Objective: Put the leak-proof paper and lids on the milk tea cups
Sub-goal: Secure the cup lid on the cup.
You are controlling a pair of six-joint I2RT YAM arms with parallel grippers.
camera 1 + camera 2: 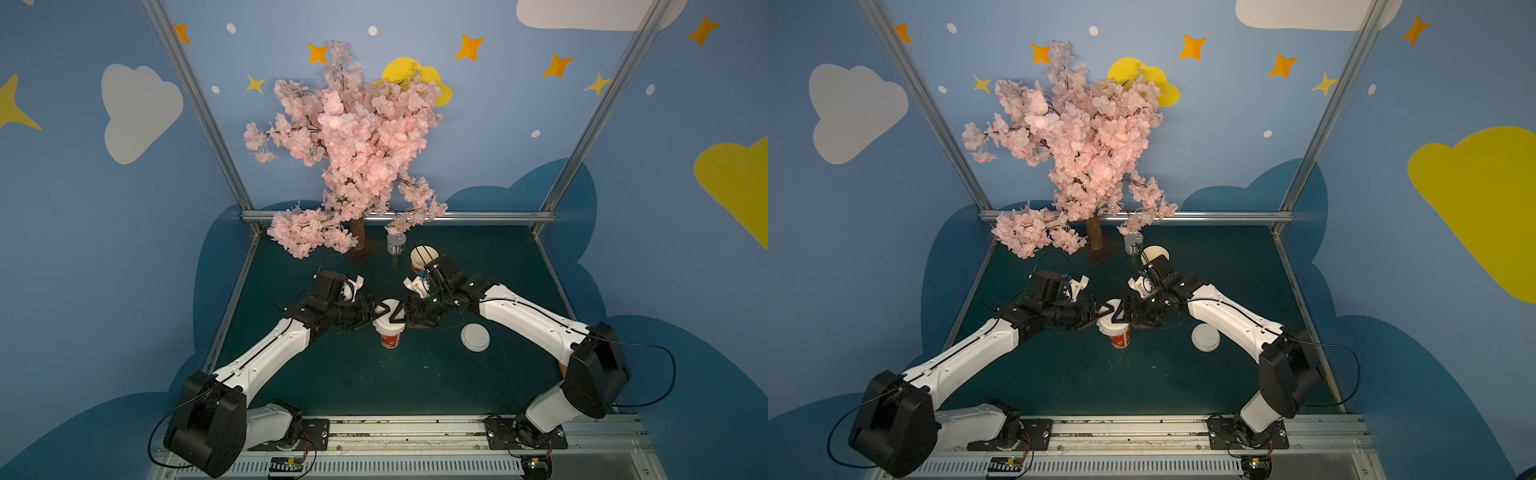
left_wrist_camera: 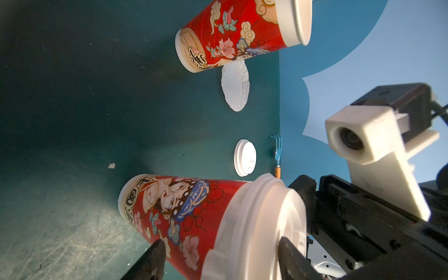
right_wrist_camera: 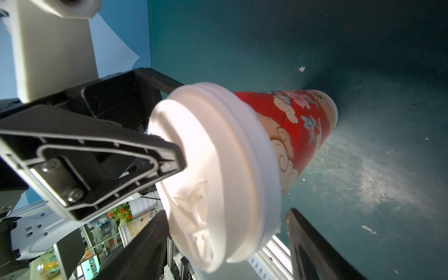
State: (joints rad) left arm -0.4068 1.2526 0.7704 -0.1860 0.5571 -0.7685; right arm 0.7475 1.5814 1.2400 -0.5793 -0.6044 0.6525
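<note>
The near milk tea cup (image 1: 391,340) (image 2: 184,208) stands mid-table with a white domed lid (image 1: 390,319) (image 3: 218,169) on it. A thin crinkled white edge (image 2: 213,254) sticks out under the lid's rim. My left gripper (image 1: 384,311) (image 2: 220,259) is open, one finger on the lid's top and the other beside the cup wall. My right gripper (image 1: 401,313) (image 3: 228,242) is open and straddles the lid's rim from the opposite side. The far milk tea cup (image 1: 424,257) (image 2: 230,36) stands uncovered. One leak-proof paper (image 2: 235,86) lies flat on the table beside it.
A second white lid (image 1: 475,337) (image 2: 244,157) lies on the table under the right forearm. A small grey can (image 1: 396,243) and a pink blossom tree (image 1: 357,232) stand at the back. A blue fork-like tool (image 2: 276,150) lies at the table's right edge.
</note>
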